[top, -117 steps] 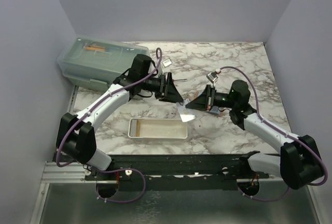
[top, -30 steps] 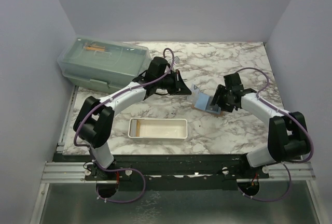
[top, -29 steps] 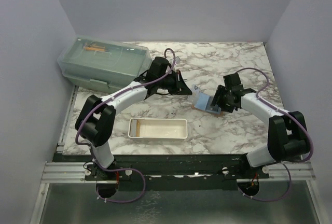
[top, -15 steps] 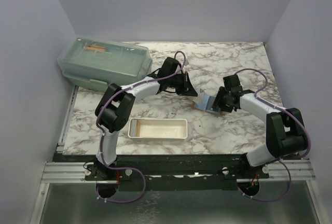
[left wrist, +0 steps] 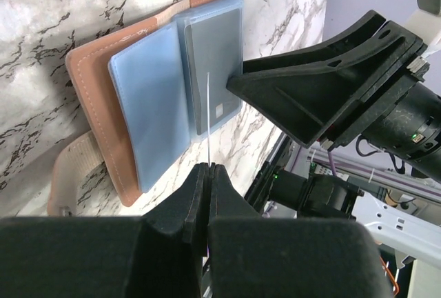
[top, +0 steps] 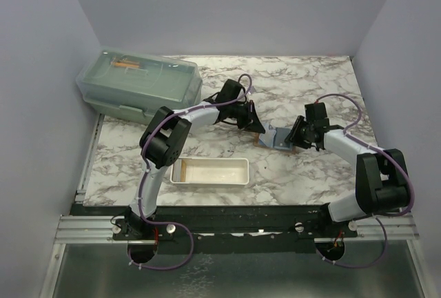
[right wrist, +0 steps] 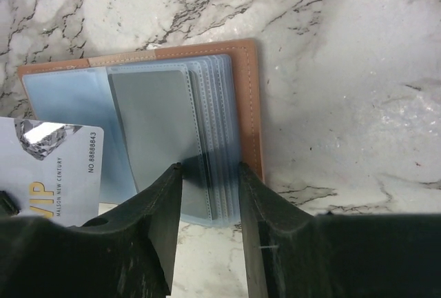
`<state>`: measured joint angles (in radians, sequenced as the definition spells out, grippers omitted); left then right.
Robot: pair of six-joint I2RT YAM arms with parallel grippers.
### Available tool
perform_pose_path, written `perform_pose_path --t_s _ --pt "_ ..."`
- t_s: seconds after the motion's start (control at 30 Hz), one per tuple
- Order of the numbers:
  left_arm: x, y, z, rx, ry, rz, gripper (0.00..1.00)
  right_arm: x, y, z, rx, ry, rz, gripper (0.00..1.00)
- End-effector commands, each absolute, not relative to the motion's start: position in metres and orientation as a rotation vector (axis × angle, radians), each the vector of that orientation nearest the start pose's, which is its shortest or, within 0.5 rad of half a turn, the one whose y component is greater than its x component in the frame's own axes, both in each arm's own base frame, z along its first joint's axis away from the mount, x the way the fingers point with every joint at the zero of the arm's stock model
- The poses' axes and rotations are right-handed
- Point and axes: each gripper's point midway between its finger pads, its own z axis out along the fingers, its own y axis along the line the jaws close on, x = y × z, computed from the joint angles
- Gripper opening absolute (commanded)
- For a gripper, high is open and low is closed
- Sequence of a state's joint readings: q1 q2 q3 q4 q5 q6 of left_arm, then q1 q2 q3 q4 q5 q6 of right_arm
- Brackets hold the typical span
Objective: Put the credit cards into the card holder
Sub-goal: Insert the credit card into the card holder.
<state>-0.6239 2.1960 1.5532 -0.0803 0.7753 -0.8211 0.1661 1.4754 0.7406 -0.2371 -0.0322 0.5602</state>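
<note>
The card holder (top: pixel 274 138) lies open on the marble, tan-brown with clear blue sleeves (right wrist: pixel 213 105). A grey card (right wrist: pixel 148 122) sits inside the top sleeve. My left gripper (left wrist: pixel 208 168) is shut on a credit card (right wrist: pixel 48 167), a pale card printed VIP. In the left wrist view that credit card (left wrist: pixel 208 115) shows edge-on, hanging just over the sleeves. My right gripper (right wrist: pixel 208 172) is open, its fingertips standing on the near edge of the sleeve stack, one on each side of the loose sleeves. The two grippers face each other across the card holder (left wrist: pixel 93 84).
A long white tray (top: pixel 209 172) lies in front of the card holder, toward the arm bases. A lidded translucent green box (top: pixel 138 84) stands at the back left. Purple walls close in the table on three sides.
The left gripper has carried the credit card rightward to the card holder. The right gripper's jaws have opened and settled onto the sleeves, which now lie flatter.
</note>
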Motion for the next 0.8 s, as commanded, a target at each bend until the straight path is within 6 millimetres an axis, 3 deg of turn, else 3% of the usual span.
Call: perform_pose_path --t_s 0.0,0.33,0.77 --pt "0.338 -0.421 0.084 0.225 2.607 -1.545 0.00 0.310 0.088 0.020 0.441 2.565 0.377 0.36" --pt "0.338 -0.416 0.066 0.200 2.654 -1.526 0.00 0.308 0.088 0.014 0.437 2.588 0.422 0.34" --pt "0.342 -0.409 0.070 0.194 2.636 -1.510 0.00 0.306 0.087 0.014 0.432 2.593 0.433 0.34"
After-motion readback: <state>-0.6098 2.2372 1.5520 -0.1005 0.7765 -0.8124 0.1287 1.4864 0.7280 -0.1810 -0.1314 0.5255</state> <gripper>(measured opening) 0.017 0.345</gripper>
